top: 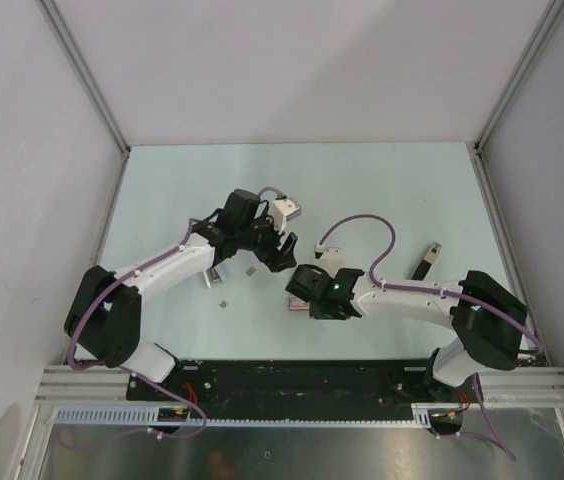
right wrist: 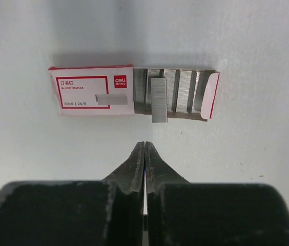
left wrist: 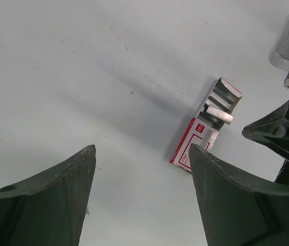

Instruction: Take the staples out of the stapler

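Observation:
A red-and-white staple box (right wrist: 90, 89) lies slid open on the table, with rows of staples in its tray. One loose strip of staples (right wrist: 159, 100) lies crosswise on that tray. My right gripper (right wrist: 144, 144) hangs just in front of the strip, shut with nothing between its fingers. The left wrist view shows the same box (left wrist: 186, 148) and strip (left wrist: 220, 114) ahead to the right of my open, empty left gripper (left wrist: 142, 151). A black elongated piece with a silver tip (top: 425, 262), which looks like the stapler, lies apart at the right. From above, the right gripper (top: 297, 292) hides most of the box.
The left gripper (top: 277, 255) hovers just up-left of the right one, so the two arms are close together mid-table. Small dark specks (top: 224, 303) lie near the left arm. Grey walls enclose the table on three sides.

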Motion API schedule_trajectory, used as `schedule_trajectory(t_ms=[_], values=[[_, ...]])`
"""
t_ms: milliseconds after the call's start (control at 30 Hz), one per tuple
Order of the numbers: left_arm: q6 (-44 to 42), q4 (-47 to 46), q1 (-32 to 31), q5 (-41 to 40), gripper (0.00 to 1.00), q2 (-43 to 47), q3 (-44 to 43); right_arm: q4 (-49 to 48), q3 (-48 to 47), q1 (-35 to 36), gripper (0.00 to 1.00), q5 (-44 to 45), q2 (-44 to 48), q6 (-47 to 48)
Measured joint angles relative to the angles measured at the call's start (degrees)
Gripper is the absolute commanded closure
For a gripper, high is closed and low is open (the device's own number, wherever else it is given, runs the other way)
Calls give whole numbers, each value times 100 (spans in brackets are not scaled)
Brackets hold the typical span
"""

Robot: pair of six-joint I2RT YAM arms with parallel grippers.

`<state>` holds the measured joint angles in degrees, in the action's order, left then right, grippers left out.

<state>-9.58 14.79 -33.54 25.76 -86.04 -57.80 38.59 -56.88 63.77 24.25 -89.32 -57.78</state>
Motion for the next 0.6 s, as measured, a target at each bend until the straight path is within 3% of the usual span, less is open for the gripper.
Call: schedule_trajectory(t_ms=[600], values=[[0, 87, 0, 0, 22, 0, 0, -717, 527, -334, 100, -470, -133, 199]])
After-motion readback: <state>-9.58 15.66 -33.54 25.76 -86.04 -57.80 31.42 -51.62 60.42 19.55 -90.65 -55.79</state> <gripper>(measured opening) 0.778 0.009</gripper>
